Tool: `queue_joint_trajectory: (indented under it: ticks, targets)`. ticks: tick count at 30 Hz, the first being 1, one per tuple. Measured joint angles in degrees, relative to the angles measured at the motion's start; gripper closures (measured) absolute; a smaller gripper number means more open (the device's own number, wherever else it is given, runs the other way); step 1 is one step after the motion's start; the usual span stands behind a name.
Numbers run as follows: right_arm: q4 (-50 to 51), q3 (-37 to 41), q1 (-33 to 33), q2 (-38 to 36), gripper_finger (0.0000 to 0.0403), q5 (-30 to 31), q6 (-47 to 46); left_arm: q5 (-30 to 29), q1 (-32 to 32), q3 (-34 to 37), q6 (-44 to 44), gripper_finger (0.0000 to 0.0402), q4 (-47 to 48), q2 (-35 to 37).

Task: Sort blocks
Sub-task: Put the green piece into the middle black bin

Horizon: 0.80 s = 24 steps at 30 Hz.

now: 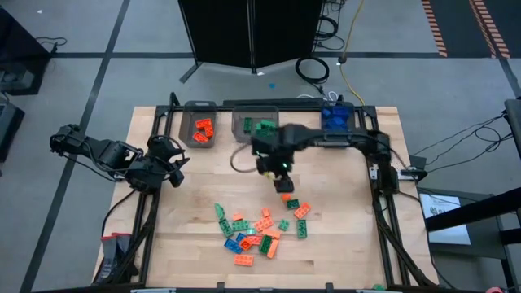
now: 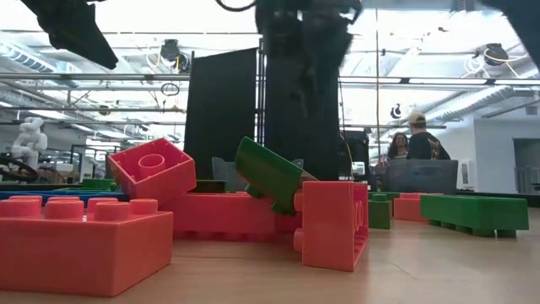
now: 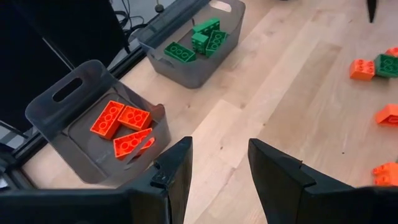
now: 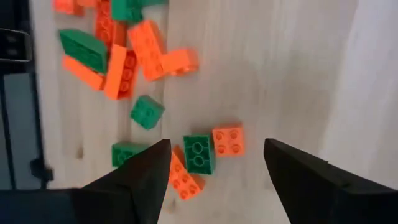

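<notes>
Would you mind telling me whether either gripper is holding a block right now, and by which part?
Nothing is held: the right gripper hangs open above the loose blocks, and the left gripper is open and empty.

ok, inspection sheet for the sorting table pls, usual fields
Surface: wooden table, dark frame.
Job's things: mixed pile of blocks in the table's front half; orange blocks in left bin, green in middle bin, blue in right bin.
Clutter: red-and-dark items at the table's front left corner, outside the frame.
Grippers: right gripper open, empty, above the pile's edge; left gripper open, empty, near the left bin.
Cables: coil and loose leads on the floor behind.
Surroundings: people in the room beyond.
</notes>
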State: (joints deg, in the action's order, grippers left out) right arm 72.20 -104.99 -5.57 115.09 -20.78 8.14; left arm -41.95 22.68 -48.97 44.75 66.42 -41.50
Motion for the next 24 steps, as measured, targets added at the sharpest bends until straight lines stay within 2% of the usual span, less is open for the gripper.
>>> queue_joint_trajectory:
  ticks: [3,5,8,10,14,24]
  targets:
    - [-11.3,14.0,2.1,-7.6,0.015,3.3,-7.0,0.1,0.0,0.0,0.0,0.0241,0.3,0.0]
    - [-18.8,22.8,3.9,-13.3,0.015,8.4,-11.2,0.0,0.0,0.0,-0.1,0.0241,0.3,0.0]
    - [-27.0,33.1,7.2,-19.8,0.015,15.4,-15.3,-0.2,0.0,0.0,-0.1,0.0241,0.5,0.0]
    - [-31.8,37.5,9.5,-22.4,0.015,17.5,-17.7,-0.4,0.0,0.0,-0.1,0.0241,0.5,0.0]
    - [-37.4,41.4,13.2,-22.9,0.015,17.9,-23.3,-0.4,0.0,0.0,-0.1,0.0241,0.6,0.0]
    - [-40.0,42.9,17.1,-13.6,0.015,19.8,-27.9,-0.5,0.0,0.0,0.0,0.0241,0.6,0.0]
